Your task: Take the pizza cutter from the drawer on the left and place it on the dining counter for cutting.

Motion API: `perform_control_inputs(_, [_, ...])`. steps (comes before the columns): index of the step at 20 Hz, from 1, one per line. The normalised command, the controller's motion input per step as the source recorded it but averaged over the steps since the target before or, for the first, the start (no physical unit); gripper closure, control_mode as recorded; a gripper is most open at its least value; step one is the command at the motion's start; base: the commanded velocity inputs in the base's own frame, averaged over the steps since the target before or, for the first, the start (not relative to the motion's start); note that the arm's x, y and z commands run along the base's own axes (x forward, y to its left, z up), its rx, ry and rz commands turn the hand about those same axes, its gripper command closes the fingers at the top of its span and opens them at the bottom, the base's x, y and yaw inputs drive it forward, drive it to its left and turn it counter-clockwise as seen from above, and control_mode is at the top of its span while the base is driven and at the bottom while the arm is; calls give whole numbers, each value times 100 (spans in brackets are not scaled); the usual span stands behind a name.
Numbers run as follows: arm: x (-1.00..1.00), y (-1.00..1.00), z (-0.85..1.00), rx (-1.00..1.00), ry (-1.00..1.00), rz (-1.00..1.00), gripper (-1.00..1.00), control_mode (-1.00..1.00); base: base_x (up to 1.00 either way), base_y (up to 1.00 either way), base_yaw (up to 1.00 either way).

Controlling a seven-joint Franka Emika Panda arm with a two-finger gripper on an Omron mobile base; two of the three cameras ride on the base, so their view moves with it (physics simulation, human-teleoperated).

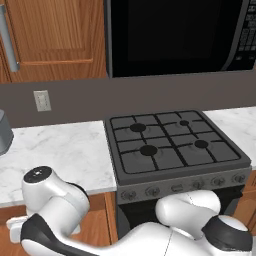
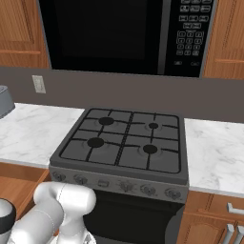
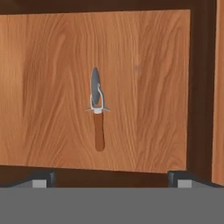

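Note:
The pizza cutter (image 3: 98, 113) lies flat on the wooden floor of the open drawer (image 3: 48, 87). Its reddish-brown handle points toward my fingertips and its silvery blade points away. My gripper (image 3: 111, 178) hangs above the drawer, open wide, its two dark fingertips (image 3: 41, 177) far apart on either side of the cutter's line and well short of the handle. Nothing is between them. In the left base view my arm (image 1: 55, 200) bends down below the worktop edge at the lower left. The dining counter is out of view.
A black gas stove (image 1: 175, 145) stands ahead under a dark microwave (image 1: 175, 35). Marble worktop (image 1: 60, 150) runs on both sides of it. A grey appliance (image 1: 4, 132) sits at the far left, and a wall socket (image 1: 42, 101) is behind it. Wooden cabinets (image 1: 55, 30) hang above.

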Motion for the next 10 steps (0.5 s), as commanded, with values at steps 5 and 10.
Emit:
perform_control_inputs(5, [6,9,-25,0,0,0,-100,-100,0,0,0])
perform_control_inputs(10, [10,20,-28,0,1,0,-100,-100,0,0,0])
